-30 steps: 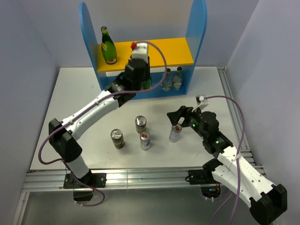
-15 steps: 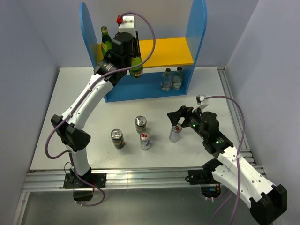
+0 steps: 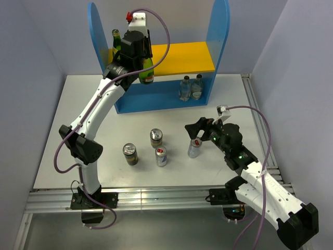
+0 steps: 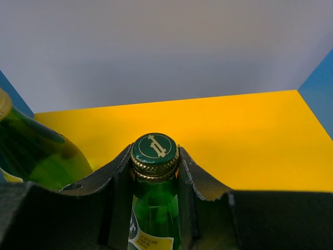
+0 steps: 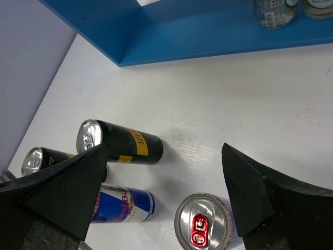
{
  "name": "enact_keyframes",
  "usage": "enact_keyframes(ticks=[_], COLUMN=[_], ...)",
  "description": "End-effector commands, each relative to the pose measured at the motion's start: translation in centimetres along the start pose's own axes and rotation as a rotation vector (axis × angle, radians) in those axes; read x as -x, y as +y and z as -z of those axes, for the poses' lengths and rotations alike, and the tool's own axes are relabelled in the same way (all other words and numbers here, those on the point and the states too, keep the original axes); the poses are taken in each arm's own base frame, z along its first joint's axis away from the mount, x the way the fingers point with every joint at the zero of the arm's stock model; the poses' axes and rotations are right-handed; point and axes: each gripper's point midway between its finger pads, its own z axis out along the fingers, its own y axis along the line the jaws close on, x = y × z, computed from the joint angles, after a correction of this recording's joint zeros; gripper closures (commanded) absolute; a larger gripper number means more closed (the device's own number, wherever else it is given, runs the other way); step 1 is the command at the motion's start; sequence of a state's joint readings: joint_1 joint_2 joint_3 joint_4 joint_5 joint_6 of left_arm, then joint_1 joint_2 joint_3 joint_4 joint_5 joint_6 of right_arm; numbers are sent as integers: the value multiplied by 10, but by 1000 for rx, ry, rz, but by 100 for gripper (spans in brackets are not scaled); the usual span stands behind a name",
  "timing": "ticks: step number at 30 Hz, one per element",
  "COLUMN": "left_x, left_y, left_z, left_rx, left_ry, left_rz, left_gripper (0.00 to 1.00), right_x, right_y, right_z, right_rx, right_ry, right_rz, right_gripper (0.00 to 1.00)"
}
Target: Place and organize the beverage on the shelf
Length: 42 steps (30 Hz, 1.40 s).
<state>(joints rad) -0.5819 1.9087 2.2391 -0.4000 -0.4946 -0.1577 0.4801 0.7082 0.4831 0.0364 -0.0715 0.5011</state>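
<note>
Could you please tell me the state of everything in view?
Left tool: shut on held green glass bottle.
Held green glass bottle: upright, aloft.
Other green glass bottle: standing on yellow board.
Two clear plastic bottles: upright, lower level.
Four metal cans: upright on table.
Right tool: open.

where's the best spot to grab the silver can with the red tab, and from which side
Take the silver can by its round side wall, in the upper half, probably coming down from above. It stands upright and apart from the blue can beside it, so a finger fits on either side. The open right end effector hangs over it.
</note>
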Motion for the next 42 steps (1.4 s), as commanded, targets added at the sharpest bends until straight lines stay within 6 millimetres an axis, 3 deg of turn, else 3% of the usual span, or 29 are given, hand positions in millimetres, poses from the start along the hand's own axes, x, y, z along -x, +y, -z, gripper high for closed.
enact_keyframes(ticks=[1,18,24,31,40,42], left_x=[111,124,107,71,62,59], left_y=[18,28,35,40,46,46], left_z=[25,10,-5,-32,-40,-42], left_rx=[12,49,80,149,193,200], left_ry=[-311,-380,-398,-371,-384,-376], left_rz=[126,119,94,11,-9,-18], left_gripper=[100,100,100,100,100,92], right_x=[7,2,3,3,3,3], right_y=[7,5,5,5,5,6], right_z=[-2,-5,-5,-6,-7,-7], right_rx=[29,23,25,24,23,24], right_ry=[-27,-15,-17,-16,-11,-10], right_rz=[4,4,2,3,5,5], right_gripper=[3,3,3,3,3,3])
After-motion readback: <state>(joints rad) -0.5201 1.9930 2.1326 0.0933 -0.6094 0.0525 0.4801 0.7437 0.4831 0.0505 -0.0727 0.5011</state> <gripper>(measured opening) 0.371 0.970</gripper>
